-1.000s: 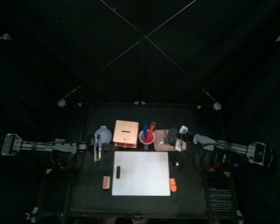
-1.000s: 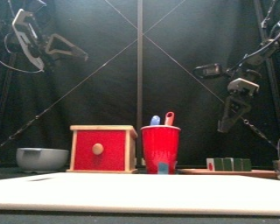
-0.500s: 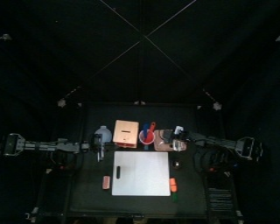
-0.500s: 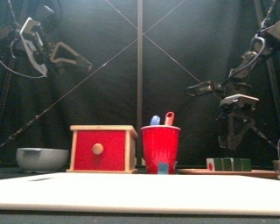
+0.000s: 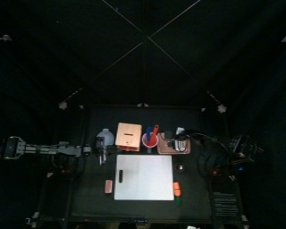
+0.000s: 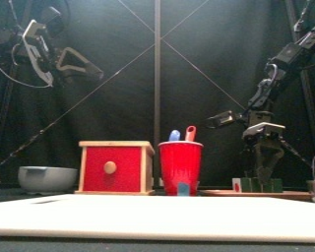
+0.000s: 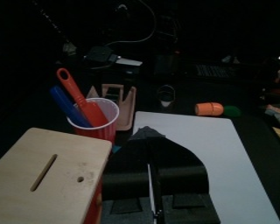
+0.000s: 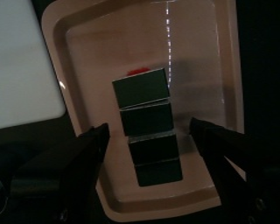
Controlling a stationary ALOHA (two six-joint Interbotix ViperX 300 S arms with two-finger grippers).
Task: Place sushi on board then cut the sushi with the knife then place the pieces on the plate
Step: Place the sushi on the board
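The dark green sushi roll (image 8: 146, 127) lies in one row of blocks on the pink tray (image 8: 201, 52), at the table's back right. My right gripper (image 8: 152, 131) hangs low over it, open, one jaw on each side of the roll and no contact visible. From the front, the right gripper (image 6: 263, 172) is just above the sushi (image 6: 259, 184). The red cup (image 6: 181, 167) holds a blue and a red knife. In front lies the white board (image 5: 146, 177). My left gripper (image 7: 156, 171) is shut and holds nothing, raised at the left (image 6: 48, 61).
A wooden box with a red drawer front (image 6: 115, 167) stands left of the cup, a blue-grey bowl (image 6: 47, 178) farther left. Small orange toys lie on either side of the board (image 5: 108, 186) (image 5: 177, 189).
My right gripper has come down and inward from high on the right to just over the sushi on the tray. The left arm shifted slightly, then held still.
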